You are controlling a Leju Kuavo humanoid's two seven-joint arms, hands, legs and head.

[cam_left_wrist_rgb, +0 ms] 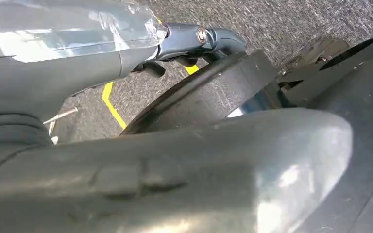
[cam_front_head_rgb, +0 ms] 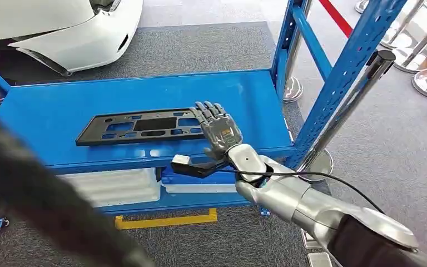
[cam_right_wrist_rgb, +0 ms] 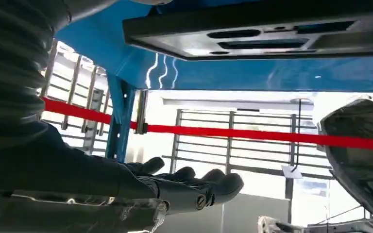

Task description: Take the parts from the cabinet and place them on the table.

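Robot hand (cam_front_head_rgb: 218, 129) flat-open beside part (cam_front_head_rgb: 139, 127)

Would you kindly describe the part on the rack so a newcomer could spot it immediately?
Find the blue metal rack standing by the white car. On its upper shelf lies a flat black plastic panel, long, rectangular and pierced with cut-outs, the right hand at its end.
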